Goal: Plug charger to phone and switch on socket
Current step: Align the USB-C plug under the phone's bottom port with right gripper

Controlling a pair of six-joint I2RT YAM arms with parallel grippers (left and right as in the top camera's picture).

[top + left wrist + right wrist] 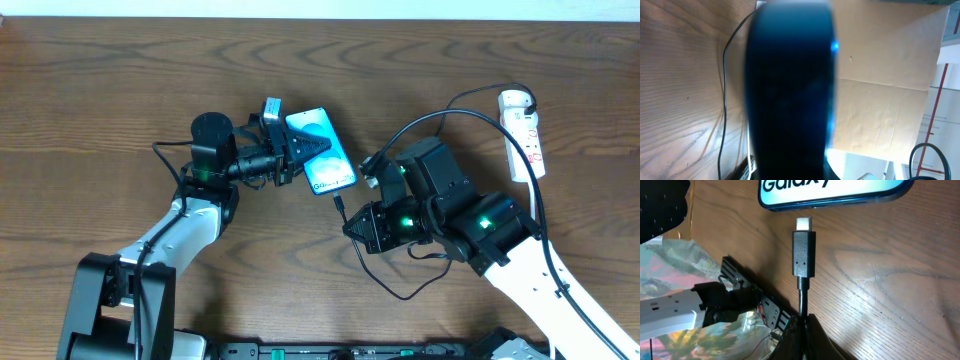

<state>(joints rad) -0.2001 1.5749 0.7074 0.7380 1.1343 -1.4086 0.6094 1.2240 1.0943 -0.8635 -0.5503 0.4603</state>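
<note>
Found the phone [322,152] a little above the centre of the overhead frame, held above the wooden table [100,80]. Saw its blue-cyan screen lit and facing up, the body set diagonally with the text end toward the lower right. Could tell it was held well clear of the wood.

Saw the left gripper [305,152] reaching in from the left and clamped on the phone's upper-left part, one dark finger lying across the glass. Made out the phone [790,90] in the left wrist view only as a broad dark blur edged with cyan light, filling the middle of the frame.

Found the right gripper [802,332] at the bottom centre of the right wrist frame, pinched tight on the charger [803,297] just behind its plug [804,255]. Saw the plug standing upright in that frame, its metal tip aimed at the phone's lower edge at the top. Noted a narrow strip of bare wood between tip and phone: close, not inserted.

Spotted the socket [527,145] at the upper right of the overhead frame, lying roughly top to bottom, well apart from the phone. Noted a black adapter [522,100] seated at its upper end, the black cable arching leftward from there over the right arm. Could not judge the other outlets or the switches, being too small.
</note>
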